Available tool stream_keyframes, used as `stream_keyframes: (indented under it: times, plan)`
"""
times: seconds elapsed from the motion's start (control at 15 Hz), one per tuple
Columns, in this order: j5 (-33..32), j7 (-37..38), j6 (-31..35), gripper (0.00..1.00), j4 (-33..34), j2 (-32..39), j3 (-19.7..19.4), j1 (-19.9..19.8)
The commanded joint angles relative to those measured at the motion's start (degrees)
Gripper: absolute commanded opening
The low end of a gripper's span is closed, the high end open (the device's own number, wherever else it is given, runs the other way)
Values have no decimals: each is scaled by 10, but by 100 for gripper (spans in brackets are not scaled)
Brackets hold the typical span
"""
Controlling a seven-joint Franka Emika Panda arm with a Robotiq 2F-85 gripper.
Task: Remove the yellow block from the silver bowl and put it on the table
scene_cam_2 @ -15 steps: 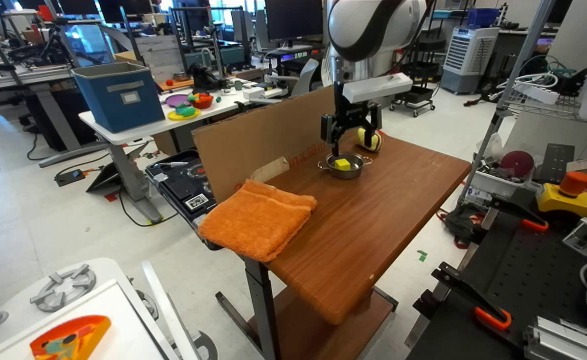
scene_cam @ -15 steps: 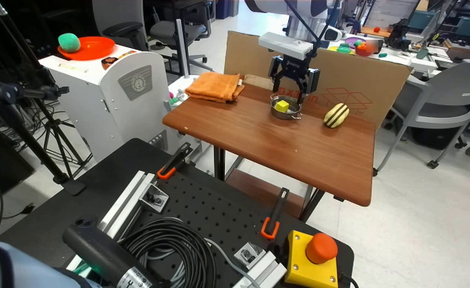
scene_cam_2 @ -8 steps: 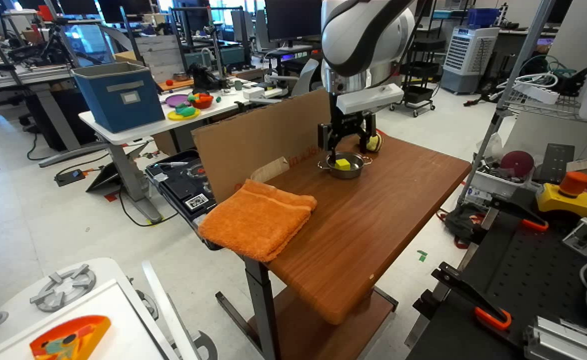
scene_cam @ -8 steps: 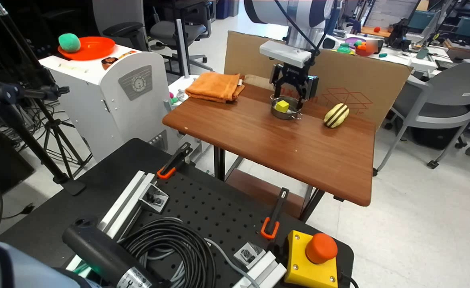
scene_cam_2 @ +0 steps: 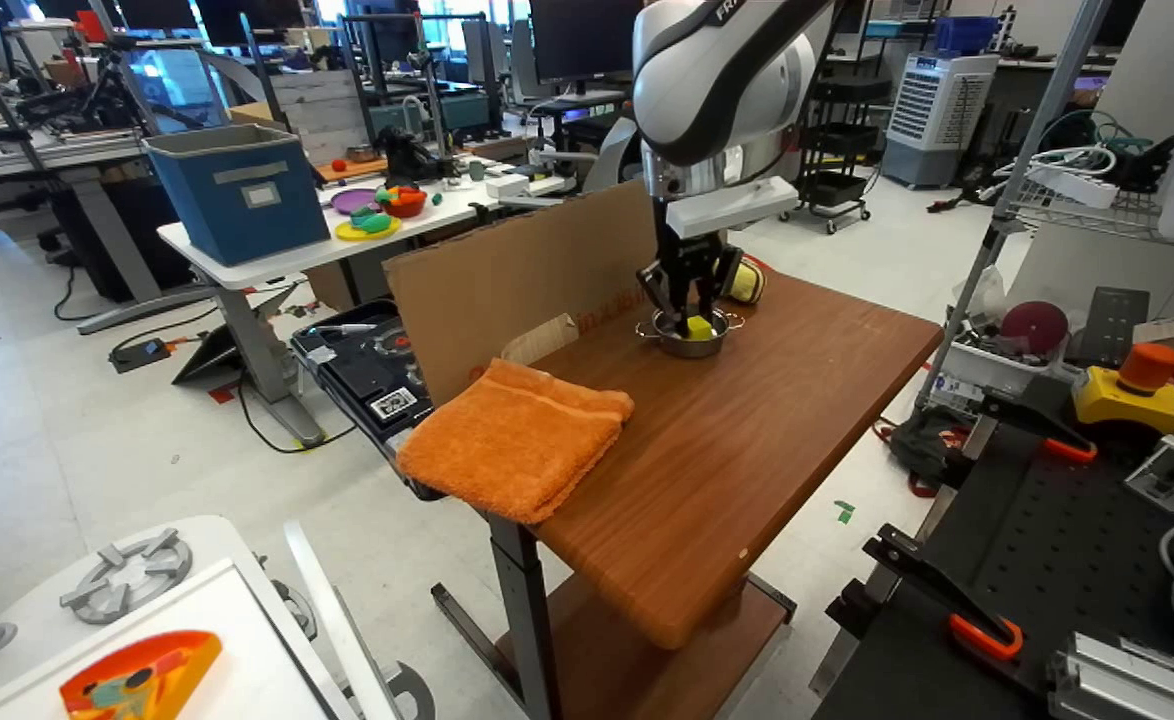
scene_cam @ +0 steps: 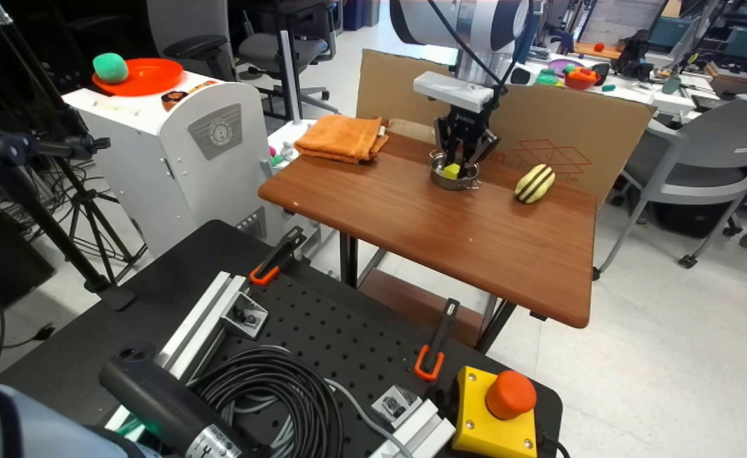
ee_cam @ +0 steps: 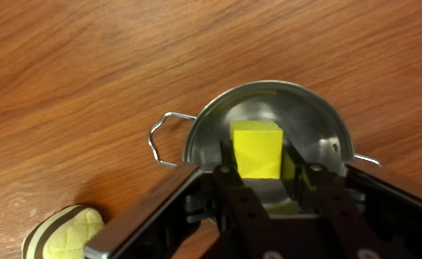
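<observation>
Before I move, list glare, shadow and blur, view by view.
Wrist view: glints inside the bowl, the fingers dark and blurred, a shadow on the table beside the striped thing; in an exterior view, the floor behind the table glares near-white; in both exterior views, the fingers show black with little detail.

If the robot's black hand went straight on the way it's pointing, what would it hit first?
Probably the floor of the round silver metal bowl: the hand points down into it, jaws astride the yellow cube. Depth left is unclear.
</observation>
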Motion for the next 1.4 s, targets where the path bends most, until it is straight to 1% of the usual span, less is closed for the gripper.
stream_keyframes:
  times: [0.0, 0.13, 0.4, 0.47, 0.53, 0.67, 0.8, 0.87, 0.93, 1.07, 1.2, 1.33]
  plan:
    - [-5, 9, -32, 8, 33, 17, -7, 10]
    - [-1, 8, -41, 8, 15, -6, -3, 11]
    - [-2, -4, -20, 8, -77, -110, 5, 22]
    - [-7, -11, -4, 8, -115, -149, 7, 28]
    - [-10, -13, -1, 8, -138, -174, 9, 32]
    - [-11, -39, -6, 8, -192, -229, 24, 36]
    - [-1, -73, -13, 8, -243, -268, 43, 32]
    - [9, -104, -17, 8, -267, -281, 55, 24]
    - [8, -117, -19, 8, -289, -291, 60, 23]
    - [2, -140, 1, 8, -330, -298, 63, 21]
    - [-22, -136, 39, 8, -350, -285, 55, 24]
    - [-52, -126, 78, 8, -357, -263, 46, 27]
